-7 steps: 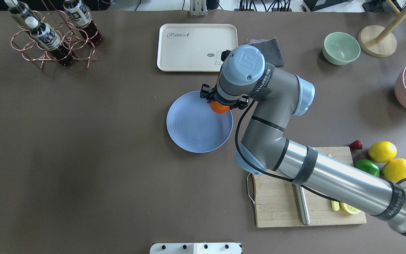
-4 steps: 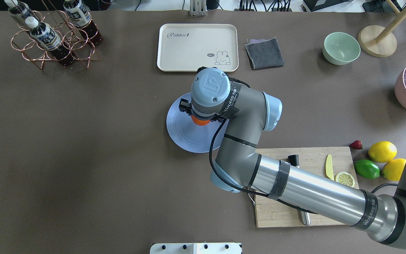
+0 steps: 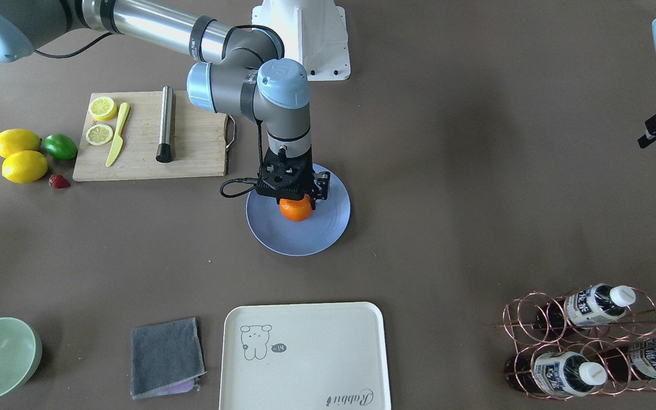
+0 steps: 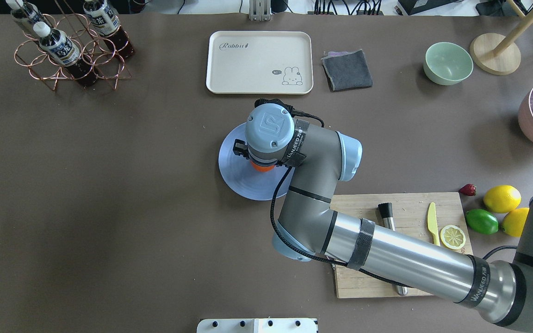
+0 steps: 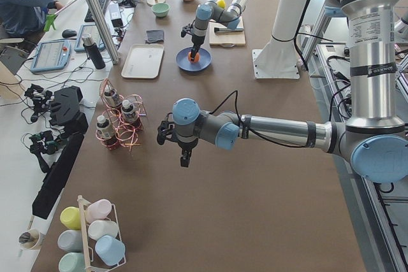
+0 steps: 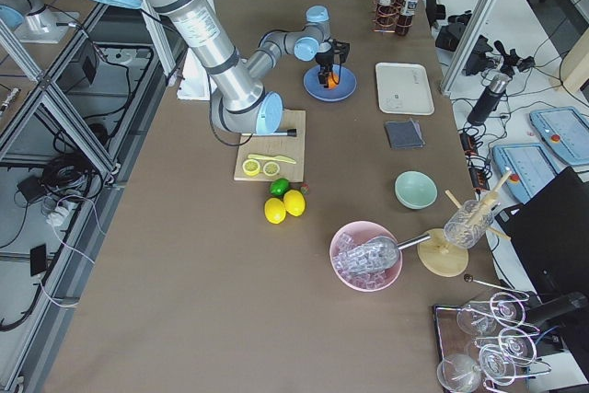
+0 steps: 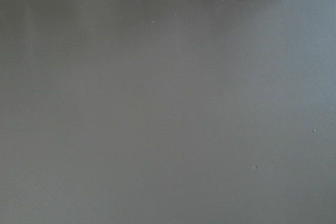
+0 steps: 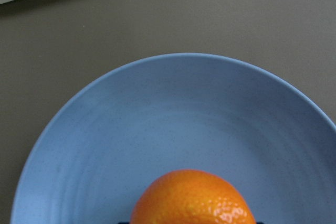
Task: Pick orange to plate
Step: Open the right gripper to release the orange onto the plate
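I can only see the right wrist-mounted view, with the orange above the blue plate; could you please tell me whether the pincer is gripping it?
Observer: Yes, in the front-facing view the right pincer is closed on the orange from above.
Operator: Thank you. Where over the plate is it?
Observer: Near the middle of the plate.
Operator: And the left arm?
Observer: The left pincer hangs over the table, far from the plate.

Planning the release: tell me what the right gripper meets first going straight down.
The right gripper holds the orange, which would meet the plate directly beneath; whether they already touch is unclear.
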